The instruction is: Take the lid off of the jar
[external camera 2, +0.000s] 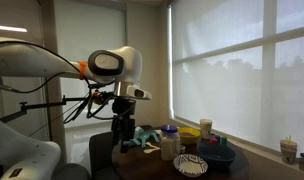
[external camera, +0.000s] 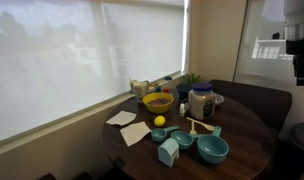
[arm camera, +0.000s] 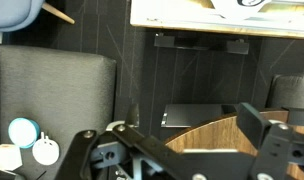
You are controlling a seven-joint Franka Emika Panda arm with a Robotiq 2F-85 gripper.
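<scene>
The jar (external camera: 201, 103) is tall and clear with whitish contents and stands at the back of the round wooden table (external camera: 242, 135). The dark bluish-grey lid (external camera: 201, 89) sits on top of it. Both show in both exterior views, jar (external camera 2: 170, 146) and lid (external camera 2: 170, 129). My gripper (external camera: 301, 66) hangs high, off to the side of the table and far from the jar; it also shows in an exterior view (external camera 2: 120, 133). In the wrist view the gripper (arm camera: 189, 111) is open and empty over the table's edge (arm camera: 207, 135). The jar is out of the wrist view.
A yellow bowl (external camera: 157, 101), a lemon (external camera: 159, 121), three teal bowls (external camera: 213, 150) (external camera: 184, 139), a small teal carton box (external camera: 168, 152) and paper napkins (external camera: 135, 133) lie on the table. A striped plate (external camera 2: 191, 165) sits near its edge. Dark seats (arm camera: 52, 85) surround the table.
</scene>
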